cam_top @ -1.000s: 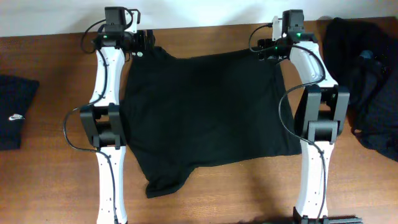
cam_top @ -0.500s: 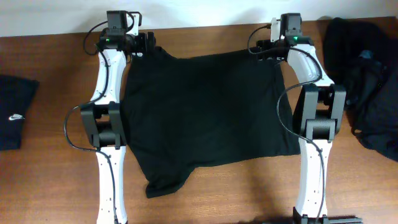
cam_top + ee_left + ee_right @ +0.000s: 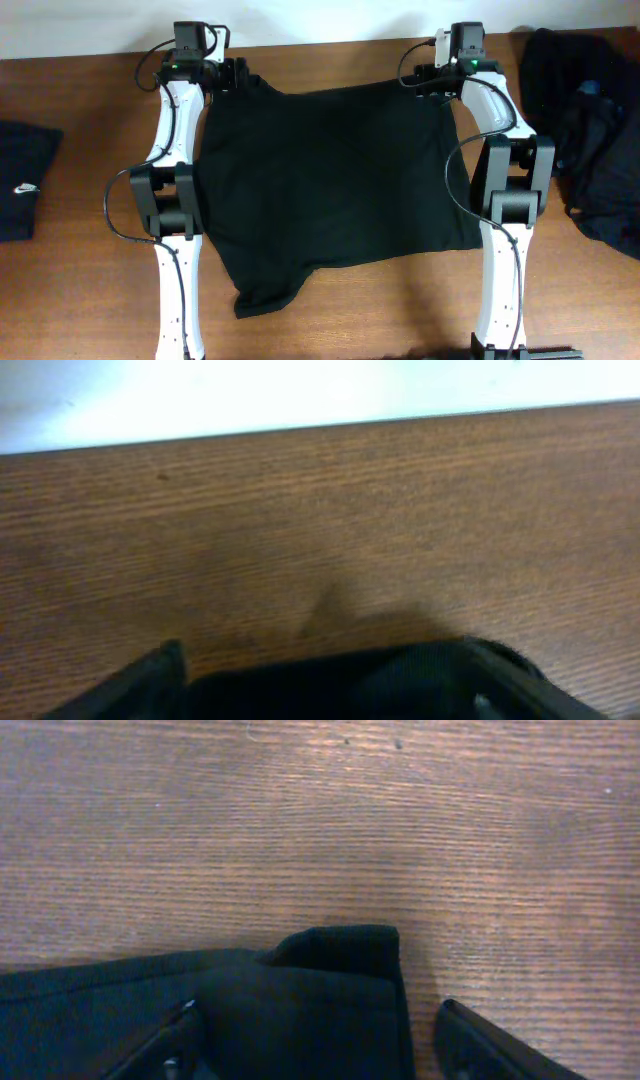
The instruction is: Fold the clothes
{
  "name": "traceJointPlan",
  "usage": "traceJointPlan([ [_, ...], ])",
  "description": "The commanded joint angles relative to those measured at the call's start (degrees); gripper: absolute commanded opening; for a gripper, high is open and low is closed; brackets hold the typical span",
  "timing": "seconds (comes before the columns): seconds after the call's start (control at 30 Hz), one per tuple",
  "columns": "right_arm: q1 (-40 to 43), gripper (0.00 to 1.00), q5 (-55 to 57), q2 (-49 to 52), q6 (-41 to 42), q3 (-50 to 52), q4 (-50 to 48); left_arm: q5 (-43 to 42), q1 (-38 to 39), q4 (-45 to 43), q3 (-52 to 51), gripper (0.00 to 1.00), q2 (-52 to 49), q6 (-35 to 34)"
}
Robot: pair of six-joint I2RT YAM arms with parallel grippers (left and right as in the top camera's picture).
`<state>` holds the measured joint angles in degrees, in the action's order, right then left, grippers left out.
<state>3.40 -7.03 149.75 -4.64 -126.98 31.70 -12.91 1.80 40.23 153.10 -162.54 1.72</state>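
Your left gripper (image 3: 325,660) and right gripper (image 3: 318,1020) straddle corners of the black T-shirt (image 3: 340,180) at the far edge of the desk (image 3: 90,280). Both pairs of jaws stand parted.

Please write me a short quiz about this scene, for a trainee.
1. True or false: the big black shirt lies on the table between the left arm and the right arm.
2. The folded cloth with a white logo lies: A) on the left arm's side; B) on the right arm's side; C) on the shirt.
3. In the right wrist view, which part of the shirt lies between the right claw's fingers?
Key: 1 true; 2 A; 3 a corner.
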Motion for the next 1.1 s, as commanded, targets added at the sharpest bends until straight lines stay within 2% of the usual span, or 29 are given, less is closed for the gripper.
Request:
traceJointPlan([
  [0.0, -0.2, 0.72, -0.3, 2.8, 0.6, -0.3, 0.9, -0.6, -0.2, 0.5, -0.4, 0.77, 1.2, 0.7],
  [0.23, -0.2, 0.46, -0.3, 2.8, 0.6, -0.3, 1.7, -0.6, -0.4, 0.9, -0.4, 0.51, 1.2, 0.7],
  [0.33, -0.2, 0.41, -0.6, 2.8, 0.6, -0.3, 1.9, -0.6, -0.5, 0.4, -0.4, 0.36, 1.2, 0.7],
  [0.43, -0.2, 0.34, -1.7, 2.6, 0.6, -0.3, 1.9, -0.6, -0.7, 0.5, -0.4, 0.10, 1.5, 0.7],
  [0.47, -0.2, 0.26, -2.0, 2.6, 0.6, -0.4, 1.9, -0.6, -0.9, 0.5, -0.4, 0.01, 1.6, 0.7],
  [0.53, -0.2, 0.06, -2.1, 2.3, 0.6, -0.6, 2.0, -0.7, -1.1, 0.5, -0.4, 0.01, 1.7, 0.7],
  [0.57, -0.2, 0.04, -2.1, 2.1, 0.6, -0.7, 2.0, -0.7, -1.2, 0.5, -0.4, 0.01, 1.8, 0.7],
  [1.07, -0.2, 0.04, -2.1, -1.5, 0.6, -0.7, 3.0, -0.9, -1.6, 2.5, -0.4, 0.01, 5.9, 0.7],
])
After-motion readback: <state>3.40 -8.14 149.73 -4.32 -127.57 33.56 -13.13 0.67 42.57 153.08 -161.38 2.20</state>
